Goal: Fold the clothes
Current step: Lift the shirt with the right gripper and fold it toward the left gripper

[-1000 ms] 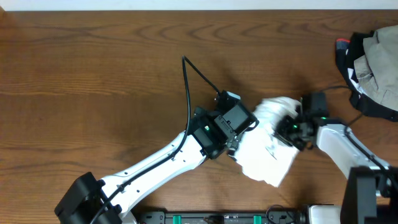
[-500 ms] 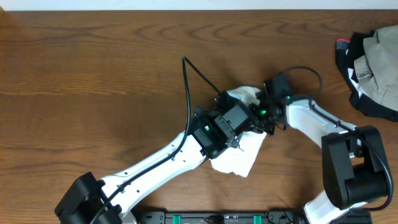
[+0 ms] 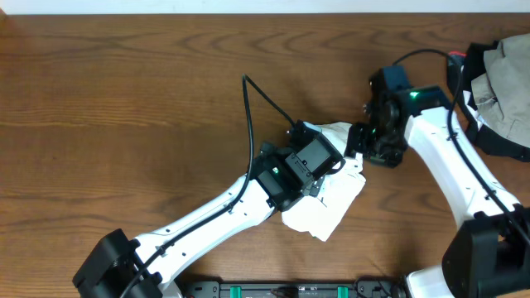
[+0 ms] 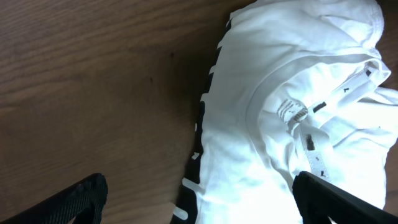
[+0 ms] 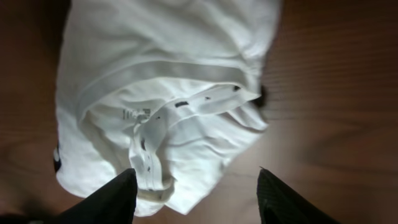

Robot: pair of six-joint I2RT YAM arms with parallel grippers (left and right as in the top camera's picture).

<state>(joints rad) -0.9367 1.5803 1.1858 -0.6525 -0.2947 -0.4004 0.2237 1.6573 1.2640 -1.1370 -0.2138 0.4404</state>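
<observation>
- Overhead view: the clothes (image 3: 335, 203), a crumpled white bundle, lie mid-counter (image 3: 124, 108) between both arms.
- Left tool (image 4: 208, 196): fingers wide apart above the bundle, gripping nothing.
- Right tool (image 5: 199, 193): fingers apart over the collar, holding nothing.

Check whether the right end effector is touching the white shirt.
Cannot tell. In the right wrist view the open right end effector straddles the lower edge of the shirt; one finger overlaps the cloth, but neither contact nor gap shows plainly.

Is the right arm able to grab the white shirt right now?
Probably yes. The right end effector hangs open close to the white shirt, and its wrist view shows nothing between its fingers and the cloth.
</observation>
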